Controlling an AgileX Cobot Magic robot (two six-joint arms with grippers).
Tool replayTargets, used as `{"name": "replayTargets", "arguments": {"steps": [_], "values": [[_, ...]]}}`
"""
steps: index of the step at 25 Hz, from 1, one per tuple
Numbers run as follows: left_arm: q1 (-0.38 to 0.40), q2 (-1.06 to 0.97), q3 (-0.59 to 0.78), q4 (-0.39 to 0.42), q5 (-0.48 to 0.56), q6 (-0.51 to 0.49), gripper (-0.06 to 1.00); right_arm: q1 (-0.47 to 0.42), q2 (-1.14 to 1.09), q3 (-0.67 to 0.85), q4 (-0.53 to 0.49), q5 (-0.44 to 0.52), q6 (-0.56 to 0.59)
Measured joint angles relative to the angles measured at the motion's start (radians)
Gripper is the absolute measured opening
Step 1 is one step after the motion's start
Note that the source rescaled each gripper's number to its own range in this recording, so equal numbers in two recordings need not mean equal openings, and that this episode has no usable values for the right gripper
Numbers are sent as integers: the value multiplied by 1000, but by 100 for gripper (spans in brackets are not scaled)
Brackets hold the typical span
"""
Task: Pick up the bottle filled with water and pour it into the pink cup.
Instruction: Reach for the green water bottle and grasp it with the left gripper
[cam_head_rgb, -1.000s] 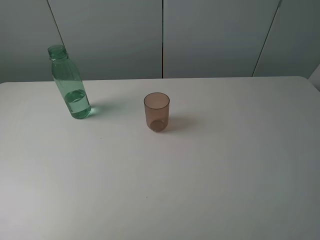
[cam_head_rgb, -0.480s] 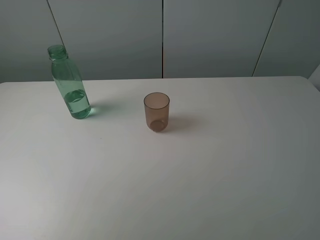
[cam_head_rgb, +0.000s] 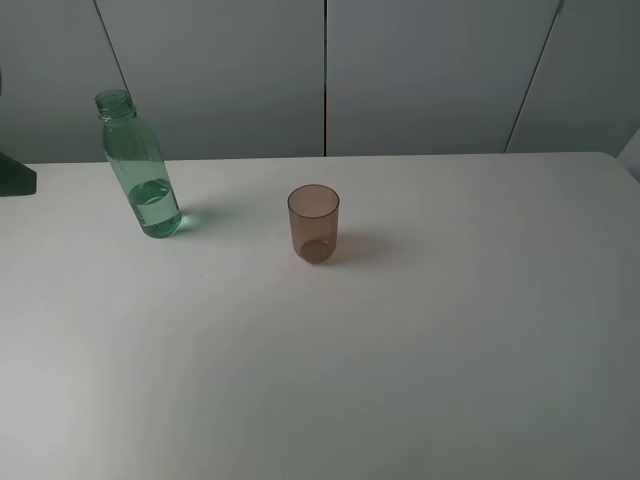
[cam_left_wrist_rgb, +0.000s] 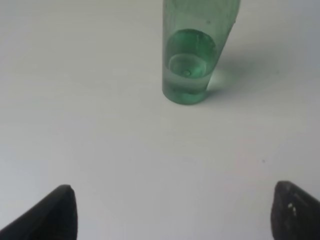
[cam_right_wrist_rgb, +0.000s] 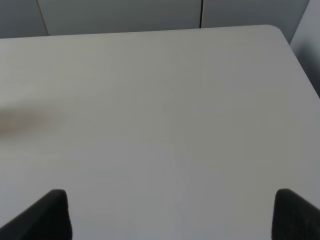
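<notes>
The green-tinted bottle (cam_head_rgb: 140, 170) stands upright and capless at the back left of the white table (cam_head_rgb: 400, 350), with a little water at its bottom. The pink cup (cam_head_rgb: 314, 224) stands upright near the middle, to the right of the bottle and apart from it. In the left wrist view the bottle's lower part (cam_left_wrist_rgb: 192, 60) stands ahead of my left gripper (cam_left_wrist_rgb: 175, 190), which is open and empty, well short of it. A dark part of the left arm (cam_head_rgb: 15, 178) shows at the left edge. My right gripper (cam_right_wrist_rgb: 171, 192) is open and empty over bare table.
Grey wall panels (cam_head_rgb: 420, 70) stand behind the table's far edge. The table's rounded back right corner (cam_right_wrist_rgb: 277, 30) shows in the right wrist view.
A dark part of the left arm has come into the exterior view at the left edge. The bottle and the cup have not moved.
</notes>
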Motion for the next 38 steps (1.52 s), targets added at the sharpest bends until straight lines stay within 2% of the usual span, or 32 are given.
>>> {"name": "replayTargets", "arguments": {"steps": [6, 13, 18, 25, 32, 38], "values": [[0, 154, 17, 65, -77, 0, 100, 0, 0, 0, 0, 0, 0], [0, 257, 124, 112, -322, -6, 100, 0, 0, 0, 0, 0, 0], [0, 311, 208, 134, -582, 0, 100, 0, 0, 0, 0, 0, 0], [0, 457, 235, 198, -855, -6, 100, 0, 0, 0, 0, 0, 0], [0, 612, 235, 209, -1072, -21, 100, 0, 0, 0, 0, 0, 0], [0, 693, 233, 196, -1198, 61, 100, 0, 0, 0, 0, 0, 0]]}}
